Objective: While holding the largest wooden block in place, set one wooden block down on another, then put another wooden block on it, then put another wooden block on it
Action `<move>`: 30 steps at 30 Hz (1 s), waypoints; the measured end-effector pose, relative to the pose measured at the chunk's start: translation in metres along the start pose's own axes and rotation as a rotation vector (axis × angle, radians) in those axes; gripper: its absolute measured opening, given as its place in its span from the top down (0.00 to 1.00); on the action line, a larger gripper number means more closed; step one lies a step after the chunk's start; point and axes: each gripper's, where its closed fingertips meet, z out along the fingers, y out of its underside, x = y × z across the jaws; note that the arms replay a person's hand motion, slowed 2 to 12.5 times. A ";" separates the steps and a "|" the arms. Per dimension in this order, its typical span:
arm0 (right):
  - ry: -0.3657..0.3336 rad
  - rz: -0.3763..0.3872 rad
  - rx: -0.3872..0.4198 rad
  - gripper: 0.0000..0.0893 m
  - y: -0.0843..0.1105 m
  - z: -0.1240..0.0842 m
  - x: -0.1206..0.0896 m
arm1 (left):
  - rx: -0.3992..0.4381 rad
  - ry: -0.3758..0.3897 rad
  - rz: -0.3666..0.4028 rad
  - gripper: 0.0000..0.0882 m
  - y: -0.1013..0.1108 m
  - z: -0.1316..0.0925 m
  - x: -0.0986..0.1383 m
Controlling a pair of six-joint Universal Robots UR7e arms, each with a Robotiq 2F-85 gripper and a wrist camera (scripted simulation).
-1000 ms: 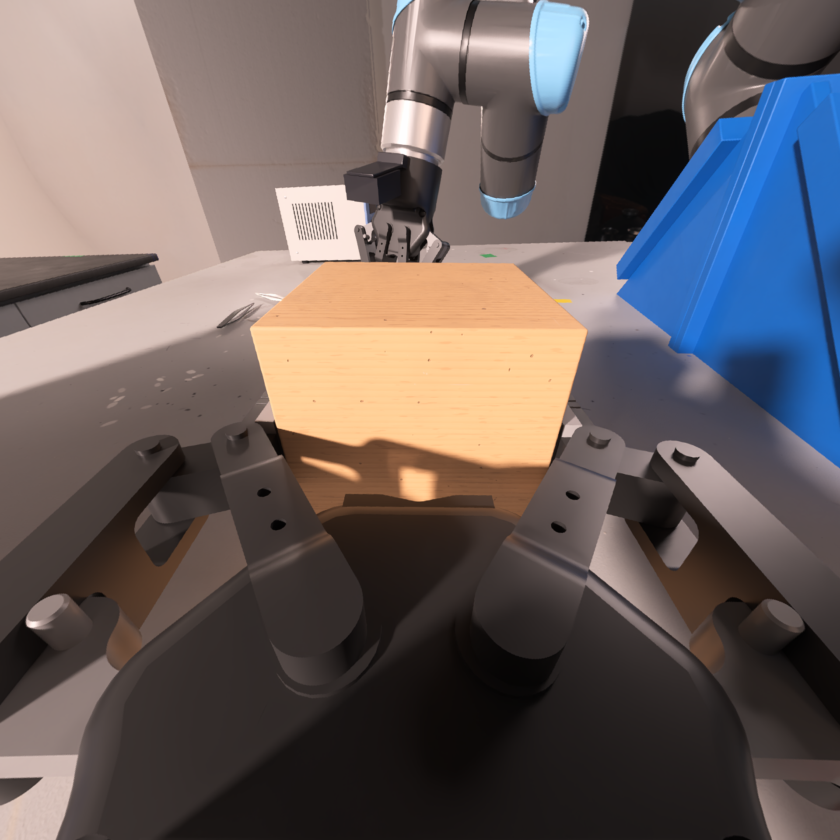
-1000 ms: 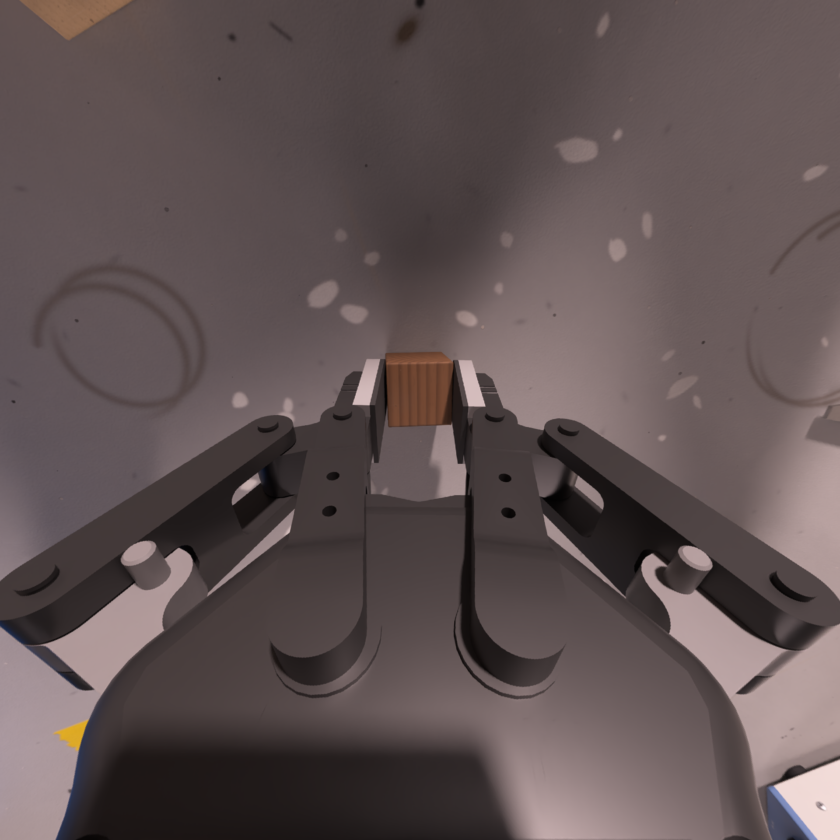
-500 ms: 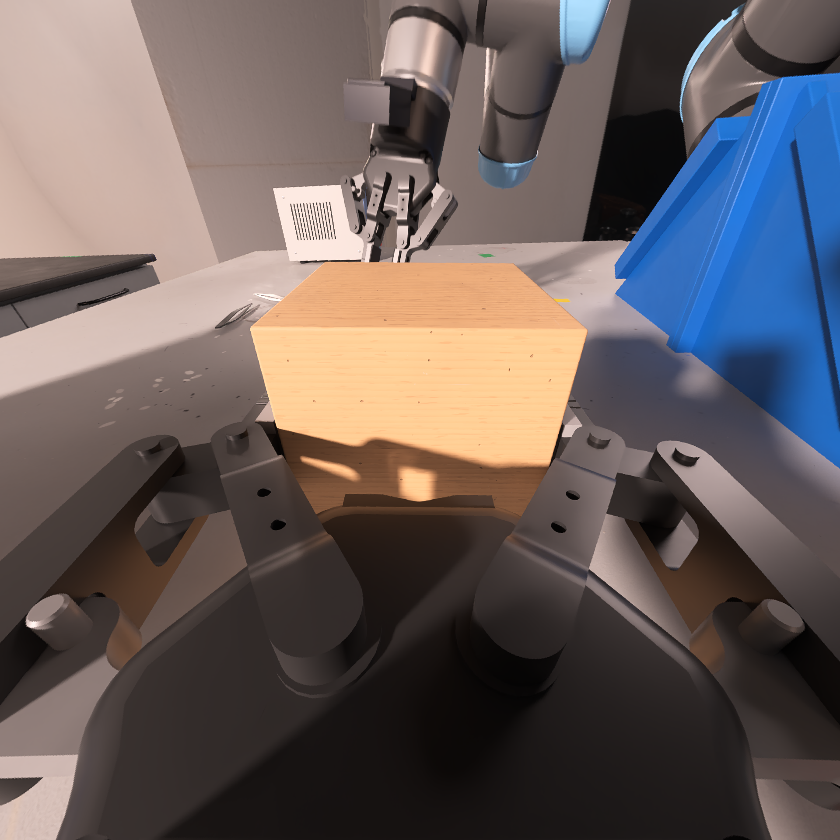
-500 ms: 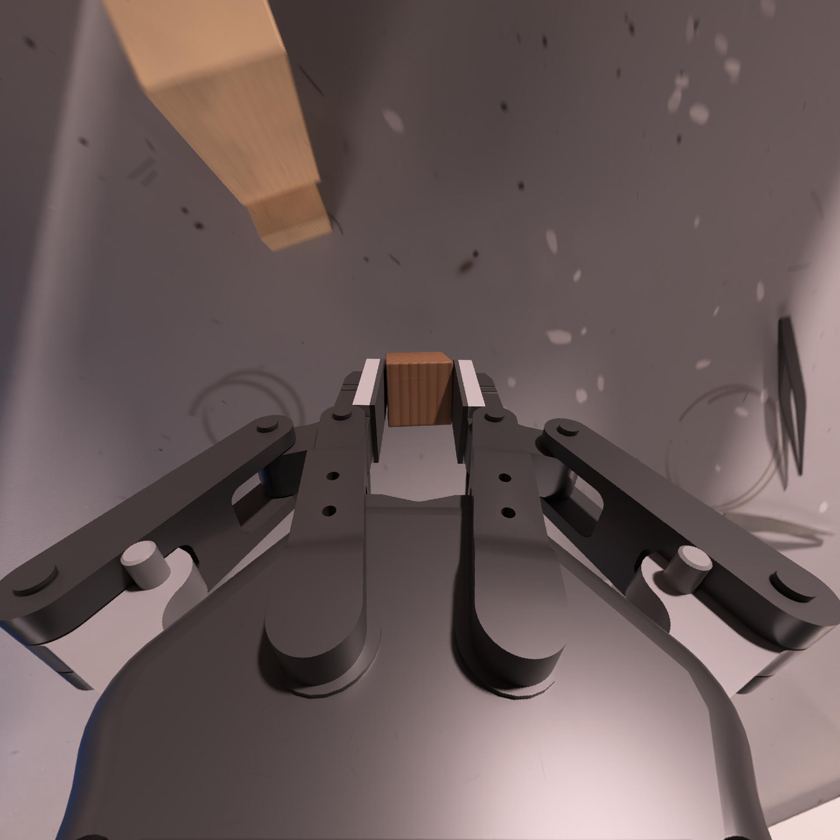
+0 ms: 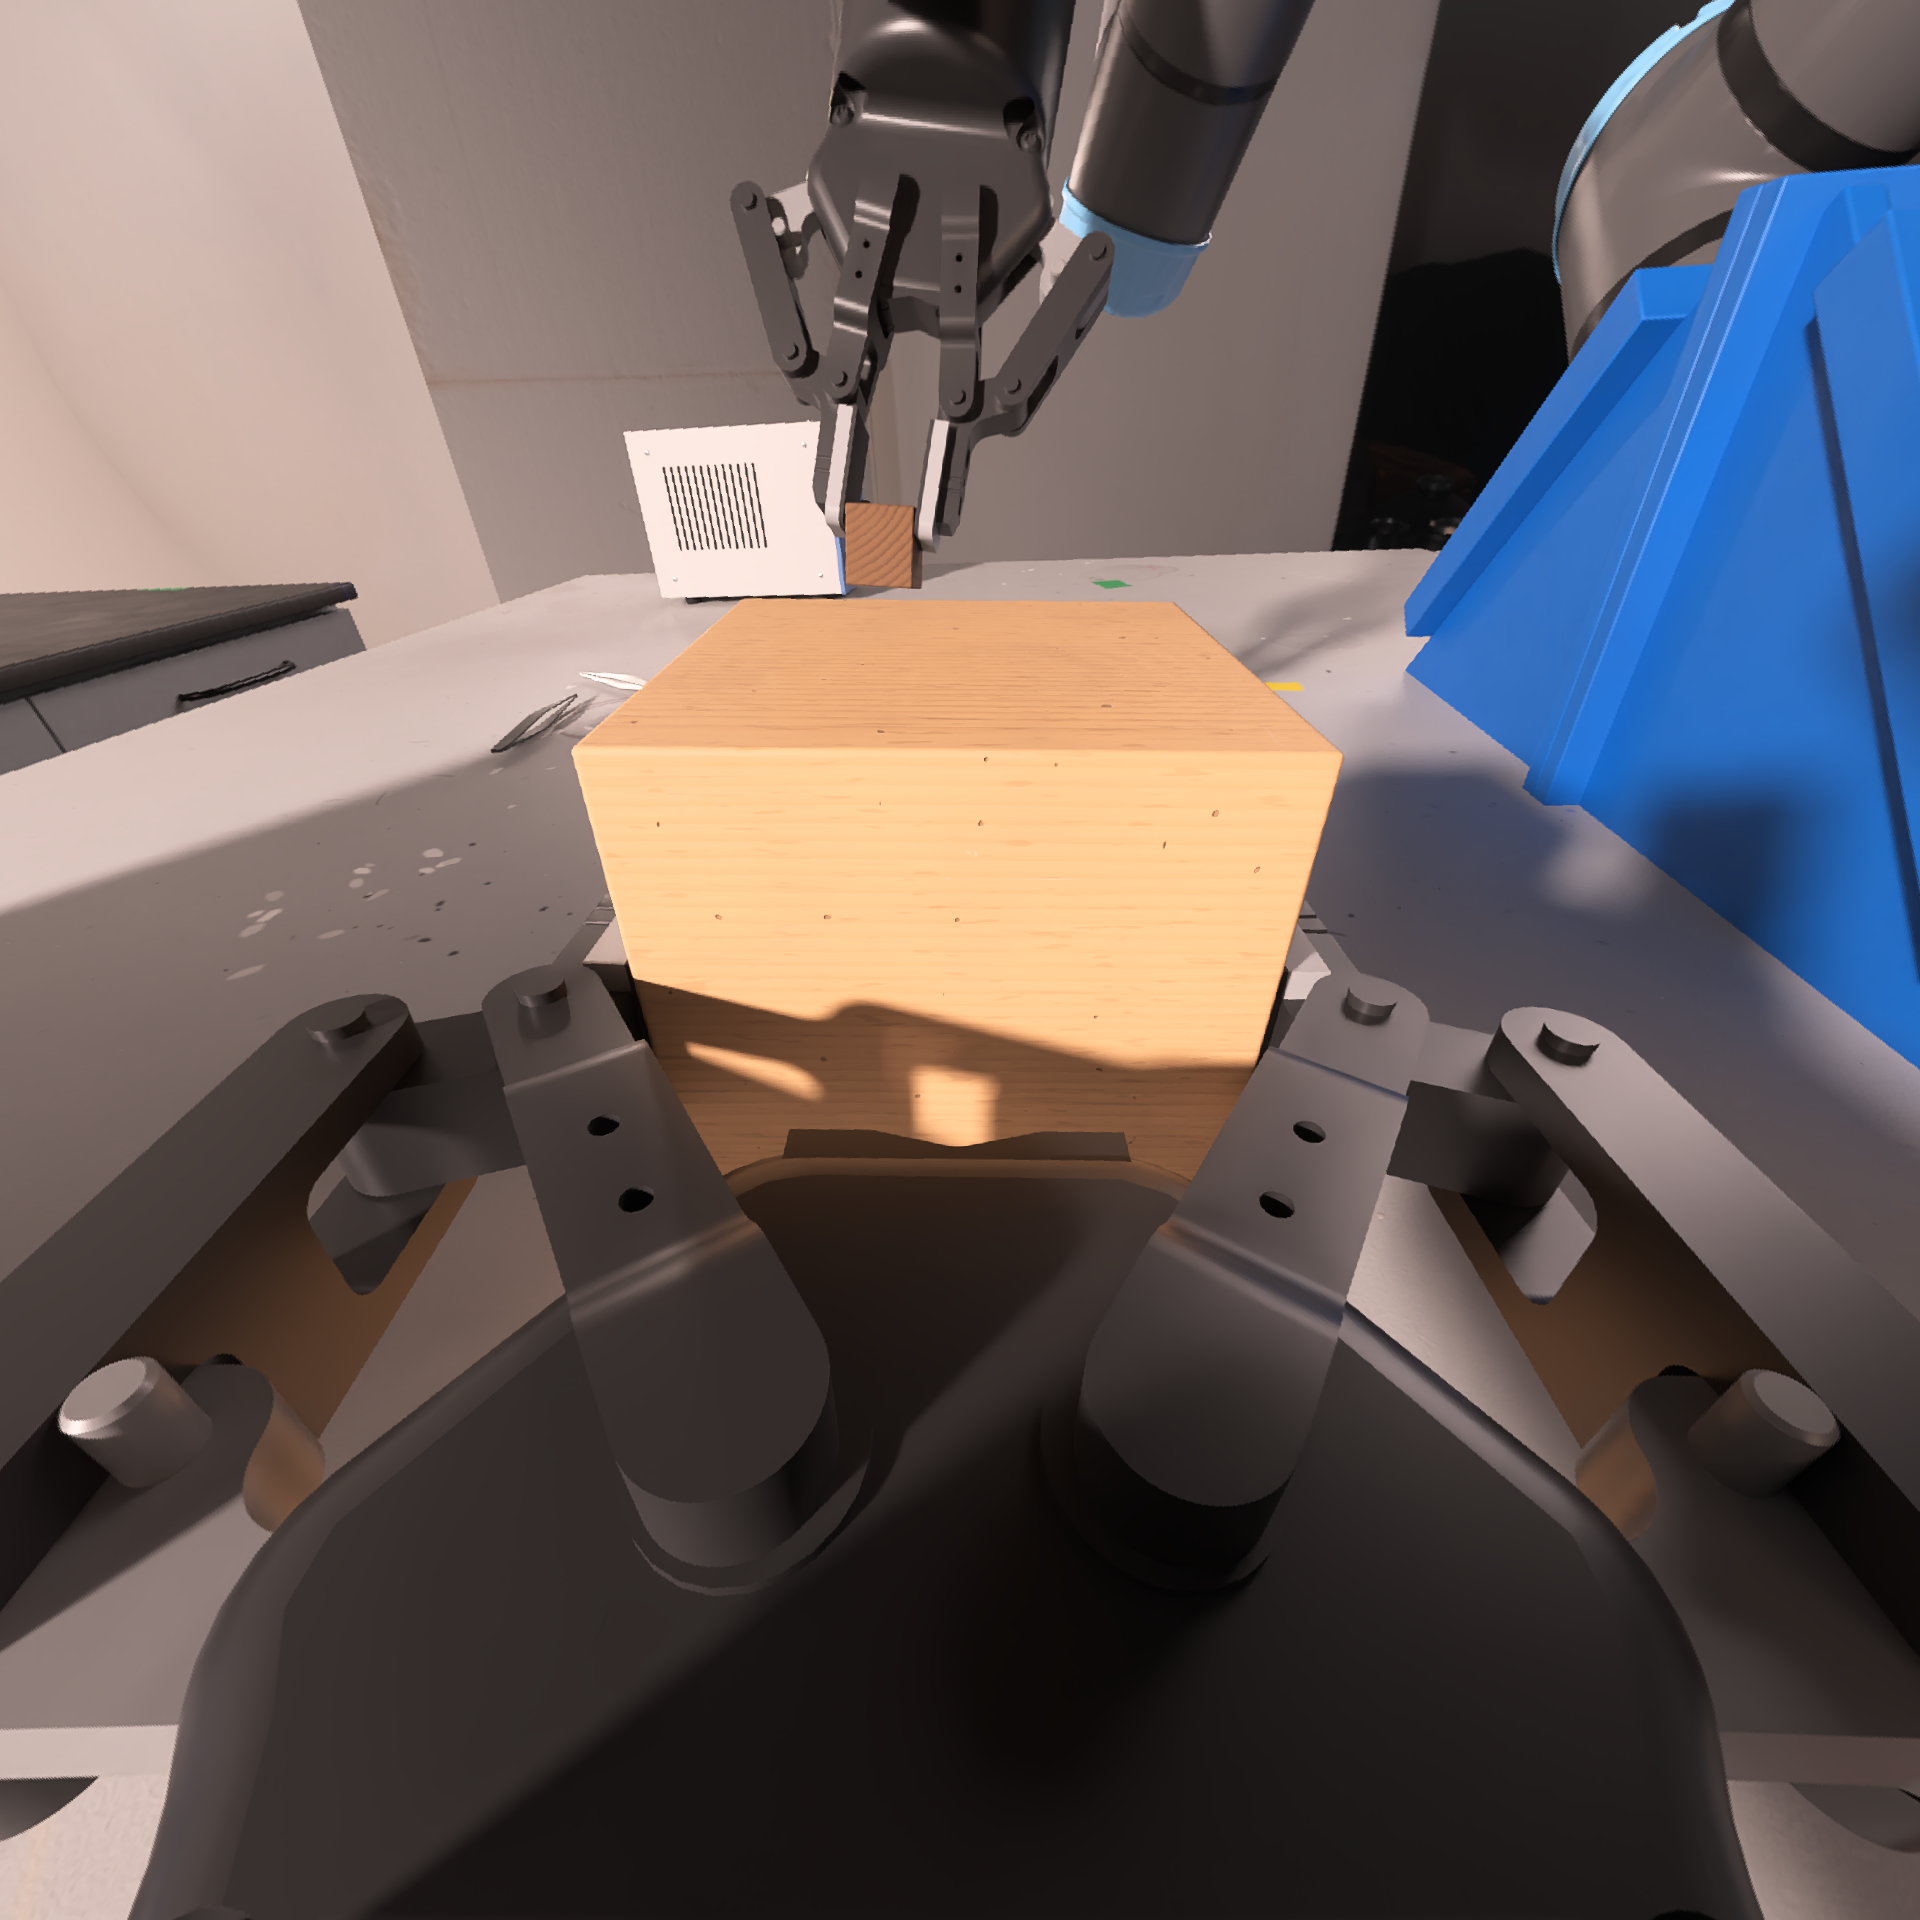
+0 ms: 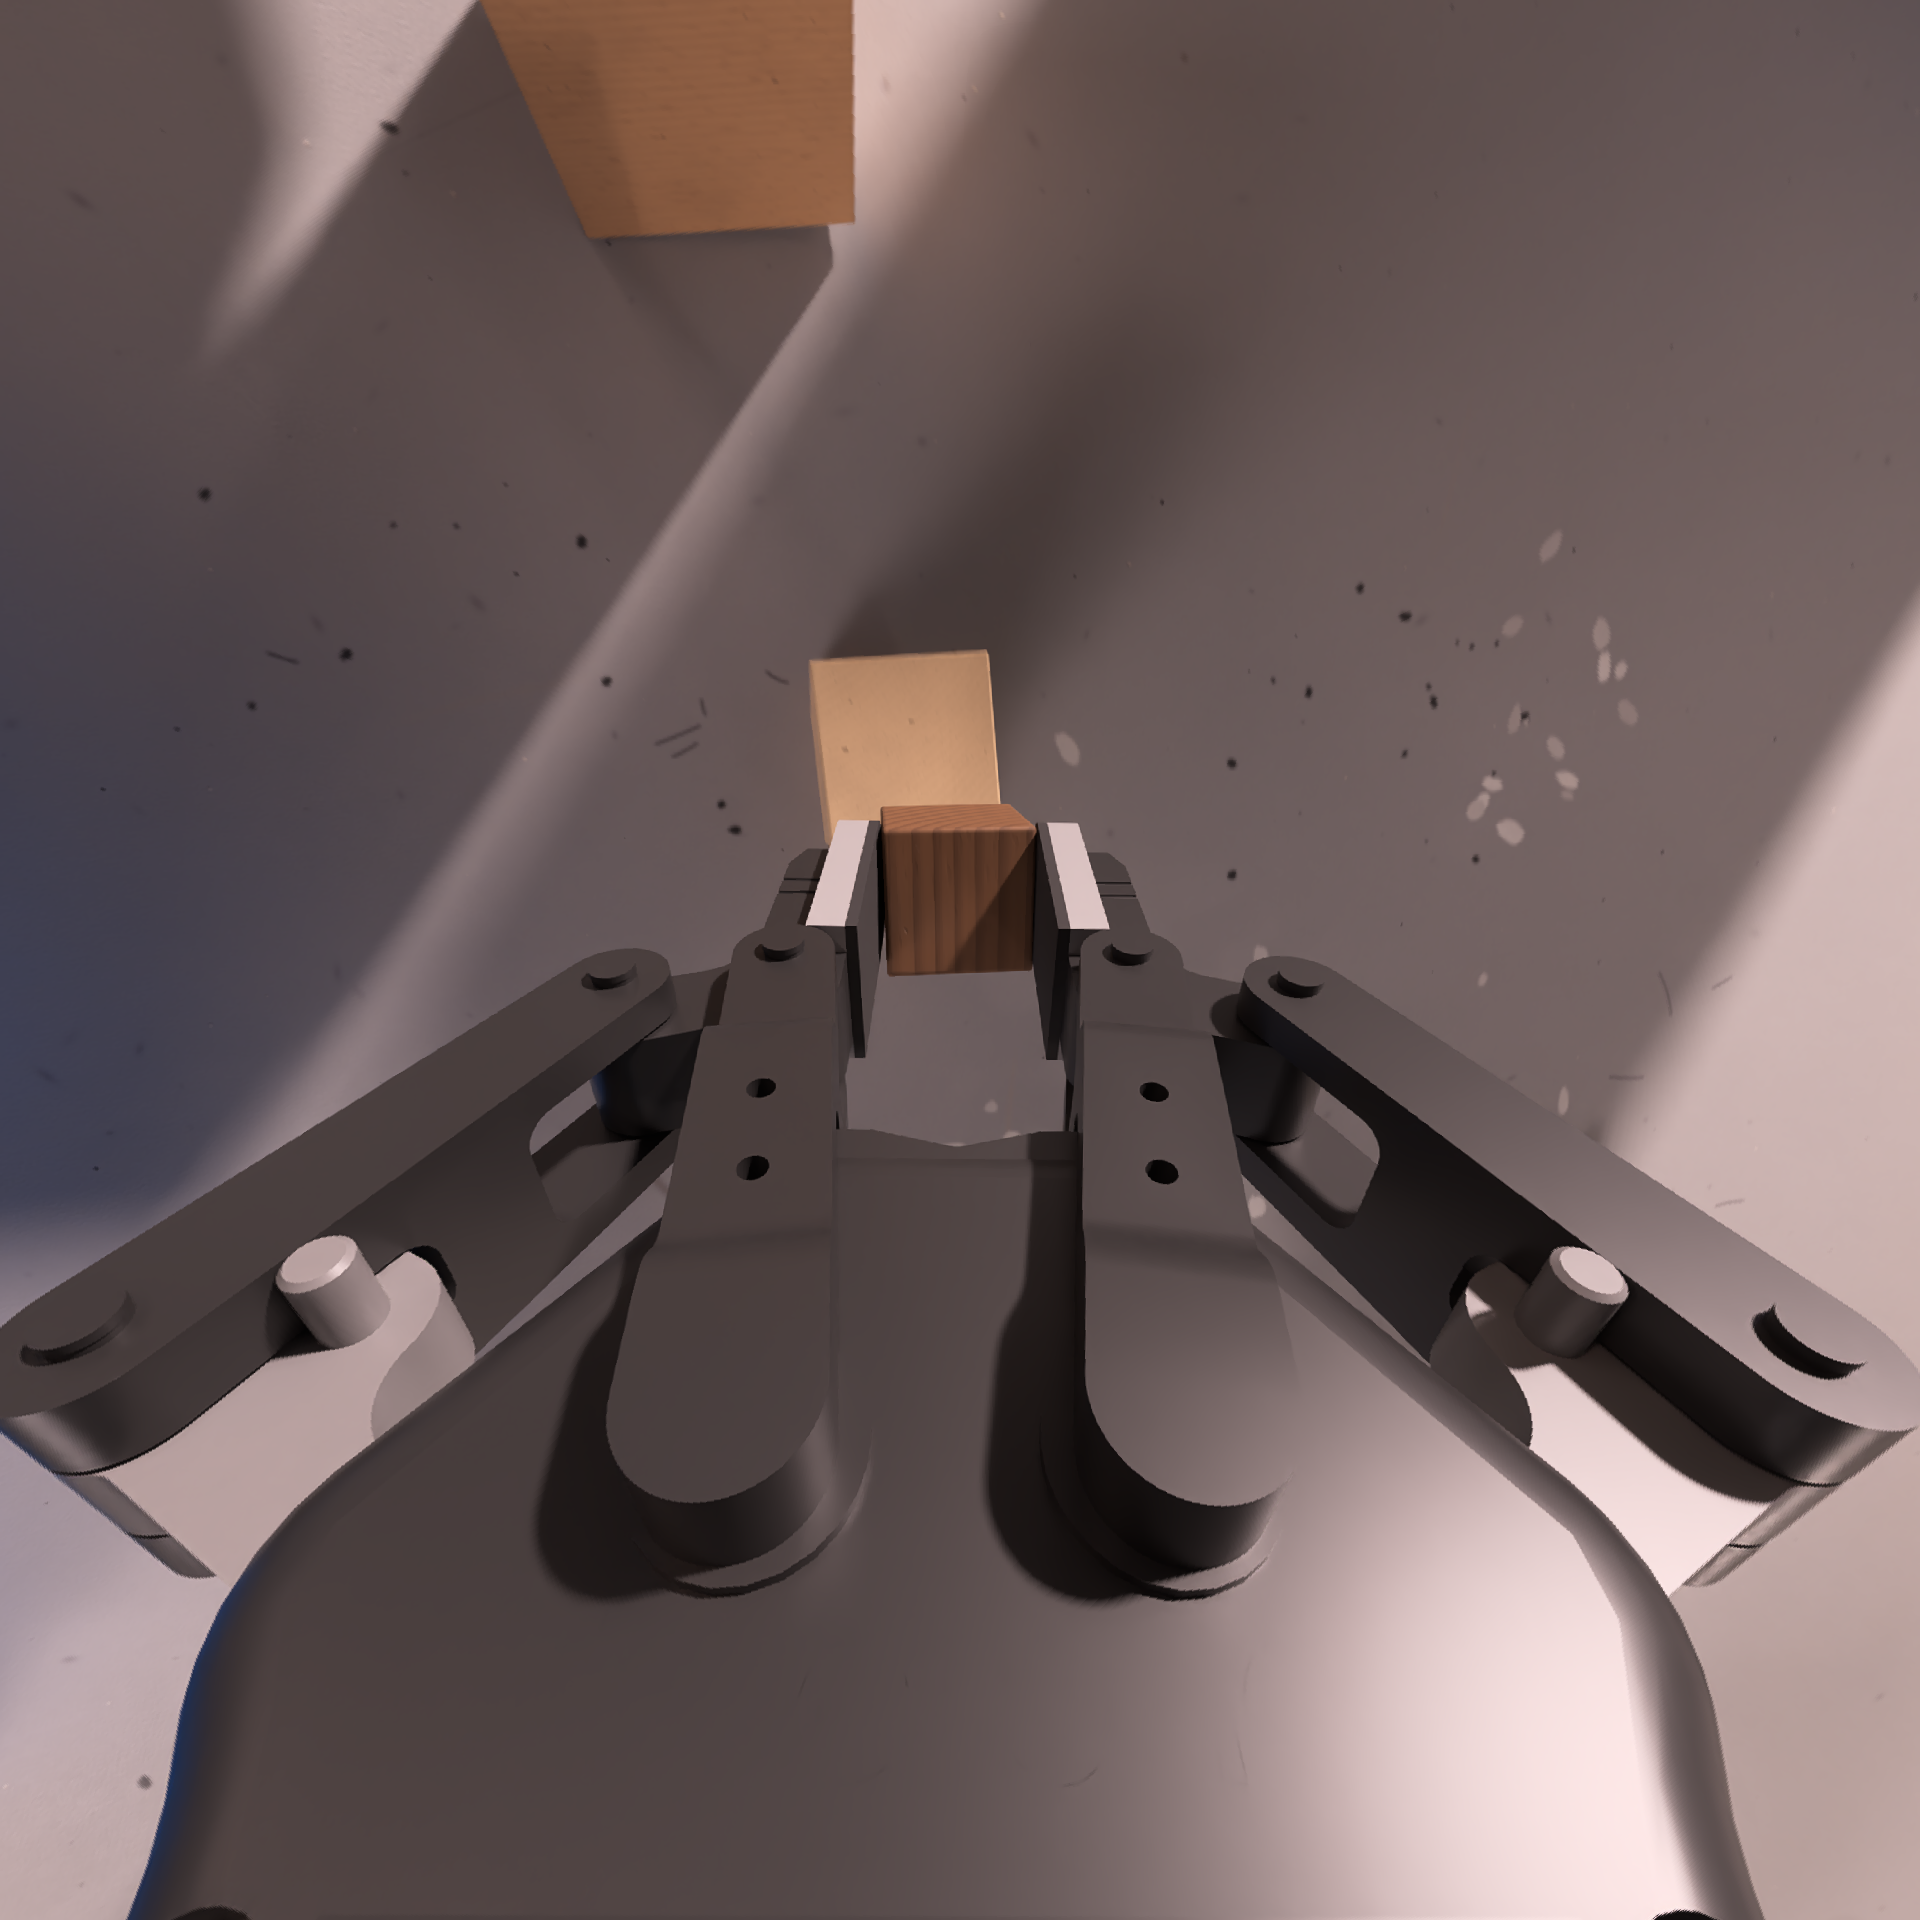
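Note:
The largest wooden block, a pale cube, stands on the grey table. My left gripper is shut on its lower sides, one finger on each side. My right gripper is shut on a small dark brown block and holds it above the table. In the left wrist view it hangs just behind the large block's far edge with the brown block between its pads. A pale medium block lies on the table just beyond the brown one. A bigger tan block is cut off at the top edge.
A blue angular structure stands close on the right. A white vented box sits at the table's far side. Metal tweezers lie left of the large block. A dark cabinet stands beyond the left edge.
My right gripper has risen from the table with the small brown block and come toward the large block; it now hangs near the pale medium block. My left gripper and the large block have not moved.

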 end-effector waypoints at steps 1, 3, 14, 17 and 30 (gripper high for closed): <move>-0.004 -0.011 -0.002 0.71 -0.004 0.000 -0.001 | 0.000 0.000 0.000 0.14 0.000 0.000 0.000; -0.010 -0.029 -0.011 0.71 -0.011 0.001 -0.002 | 0.000 0.000 0.001 0.14 0.000 0.000 0.000; -0.060 -0.060 -0.098 0.71 -0.019 0.019 -0.006 | 0.000 0.001 0.004 0.14 0.000 0.000 0.000; -0.064 -0.056 -0.113 0.71 -0.018 0.024 -0.006 | 0.000 0.002 0.003 0.14 0.000 0.000 0.000; -0.073 -0.044 -0.117 0.71 -0.017 0.026 -0.005 | 0.001 0.002 -0.001 0.14 0.000 0.000 0.000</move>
